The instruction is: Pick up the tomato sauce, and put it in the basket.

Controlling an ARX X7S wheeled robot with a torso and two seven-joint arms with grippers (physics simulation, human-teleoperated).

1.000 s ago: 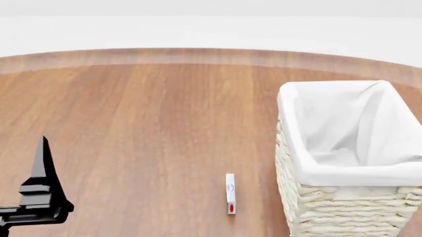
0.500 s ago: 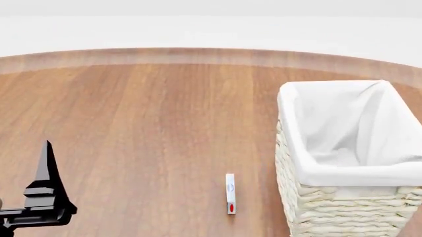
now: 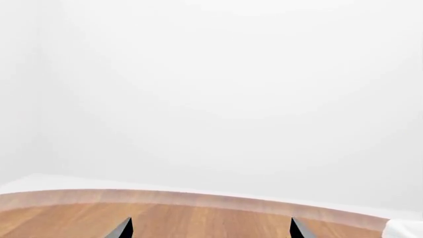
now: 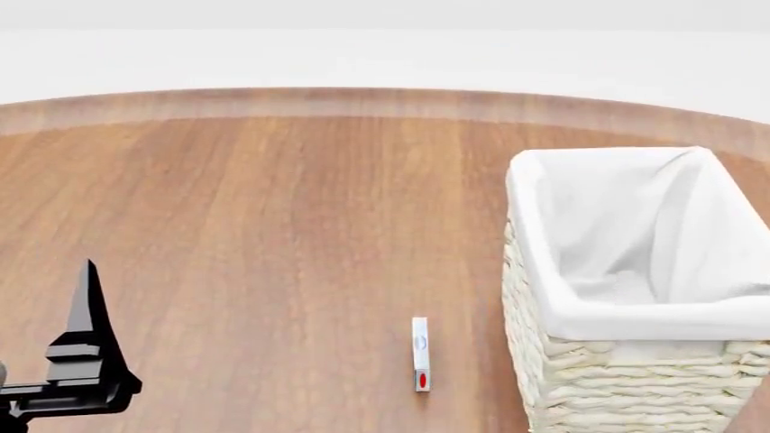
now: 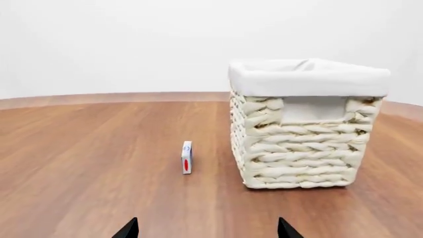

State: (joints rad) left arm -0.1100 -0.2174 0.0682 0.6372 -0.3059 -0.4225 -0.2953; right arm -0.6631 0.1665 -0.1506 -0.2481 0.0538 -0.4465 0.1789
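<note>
The cream wicker basket [image 4: 626, 379] with a white cloth liner stands on the wooden table at the right; it also shows in the right wrist view [image 5: 304, 148]. The tomato sauce can is not in any view. My left gripper [image 4: 87, 298] is at the lower left of the head view, pointing away over the table; in the left wrist view [image 3: 208, 230] its tips stand wide apart with nothing between them. My right gripper [image 5: 206, 230] is open and empty, low over the table in front of the basket; it is out of the head view.
A small thin white box with a red mark [image 4: 420, 354] stands on edge left of the basket, also in the right wrist view [image 5: 187, 157]. The round table's far edge [image 4: 385, 99] curves in front of a white wall.
My left gripper has moved slightly down and to the right in the head view. The basket and the small box have not moved.
</note>
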